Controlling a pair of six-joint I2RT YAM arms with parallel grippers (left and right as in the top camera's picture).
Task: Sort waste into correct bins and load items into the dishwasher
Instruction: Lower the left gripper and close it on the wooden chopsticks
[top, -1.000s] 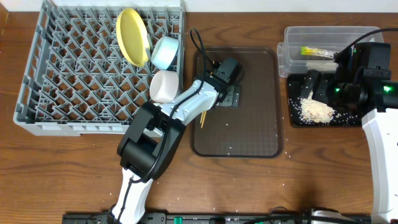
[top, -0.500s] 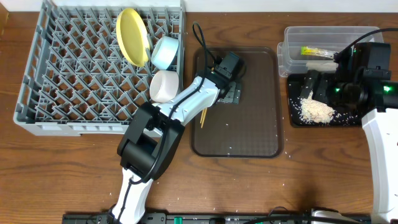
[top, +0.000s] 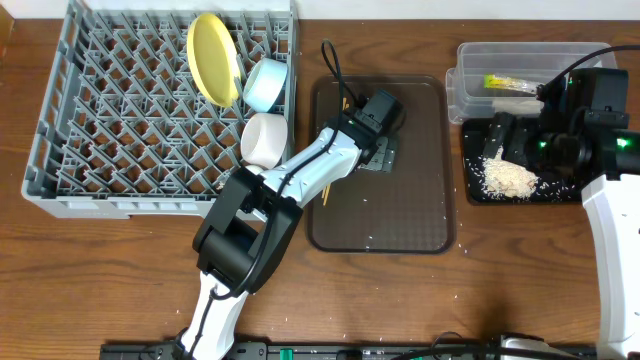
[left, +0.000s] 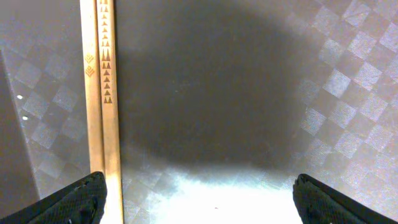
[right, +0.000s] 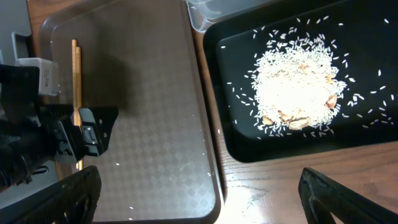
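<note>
Two wooden chopsticks (left: 102, 93) lie side by side on the brown tray (top: 400, 220), along its left side (right: 76, 74). My left gripper (left: 199, 208) is open low over the tray, its left fingertip beside the chopsticks; it also shows in the overhead view (top: 378, 152). My right gripper (right: 202, 199) is open and empty by the black tray (top: 475, 192), which holds a pile of rice (right: 298, 93). The yellow plate (top: 213, 58), light-blue bowl (top: 265, 85) and white bowl (top: 265, 138) stand in the grey dish rack (top: 100, 150). The small white cup is only partly in view.
The clear tub (top: 470, 60) at the back right holds the yellow-green packet (top: 505, 82) and a white wrapper (top: 518, 92). Loose rice grains are scattered on the brown tray and on the wooden table near the front edge.
My left gripper has shifted a little to the right over the brown tray. The right arm has not moved.
</note>
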